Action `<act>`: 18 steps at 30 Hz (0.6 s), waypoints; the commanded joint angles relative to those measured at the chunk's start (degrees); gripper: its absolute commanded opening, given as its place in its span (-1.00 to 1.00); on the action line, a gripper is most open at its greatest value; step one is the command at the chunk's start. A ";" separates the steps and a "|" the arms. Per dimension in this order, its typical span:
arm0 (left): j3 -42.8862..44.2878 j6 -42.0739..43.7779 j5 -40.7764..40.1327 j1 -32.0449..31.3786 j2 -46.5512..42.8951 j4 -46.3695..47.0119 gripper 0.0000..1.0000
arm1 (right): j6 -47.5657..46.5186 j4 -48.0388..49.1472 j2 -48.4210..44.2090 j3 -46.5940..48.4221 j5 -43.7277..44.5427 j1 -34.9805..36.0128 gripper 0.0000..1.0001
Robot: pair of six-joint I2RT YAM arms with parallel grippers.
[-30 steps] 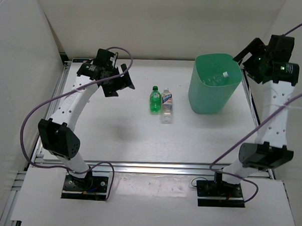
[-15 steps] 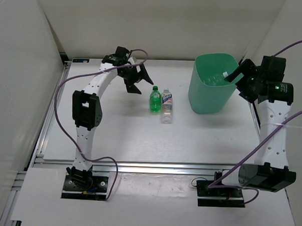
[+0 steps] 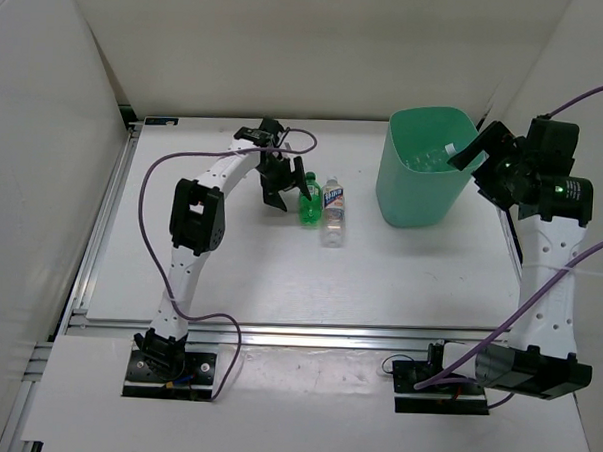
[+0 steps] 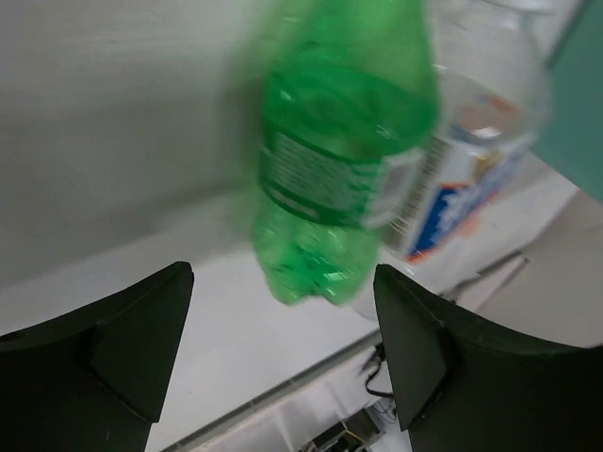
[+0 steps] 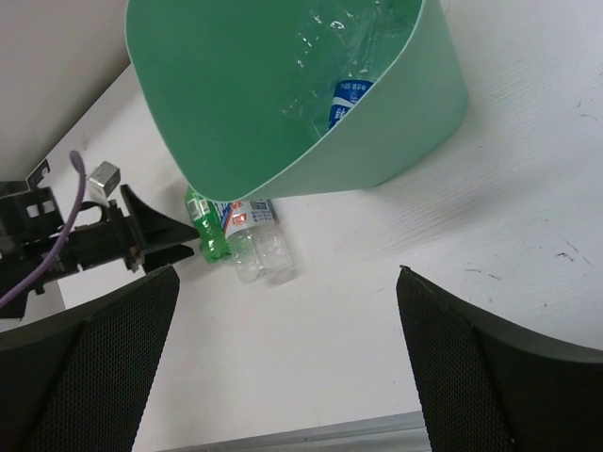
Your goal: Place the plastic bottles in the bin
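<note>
A green bottle (image 3: 309, 200) lies on the white table beside a clear bottle (image 3: 332, 211) with a white and blue label. My left gripper (image 3: 287, 185) is open just left of the green bottle (image 4: 341, 151), which lies between and ahead of the fingers, not touched. The clear bottle (image 4: 471, 160) lies to the right of it. The mint-green bin (image 3: 428, 167) stands at the far right with clear bottles (image 5: 353, 66) inside. My right gripper (image 3: 477, 166) is open and empty at the bin's right side. Both loose bottles (image 5: 236, 240) show in the right wrist view.
White walls close in the table on the left, back and right. An aluminium rail (image 3: 307, 333) runs along the table's near edge. A purple cable (image 3: 179, 166) loops over the left arm.
My left arm has swung right across the table, and its open gripper has come down beside the green bottle. My right gripper has shifted slightly by the bin.
</note>
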 commanded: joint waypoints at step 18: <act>4.02 -0.84 -2.72 -1.68 2.40 6.96 1.00 | -2.92 -3.89 -4.90 -0.67 -1.91 0.11 1.00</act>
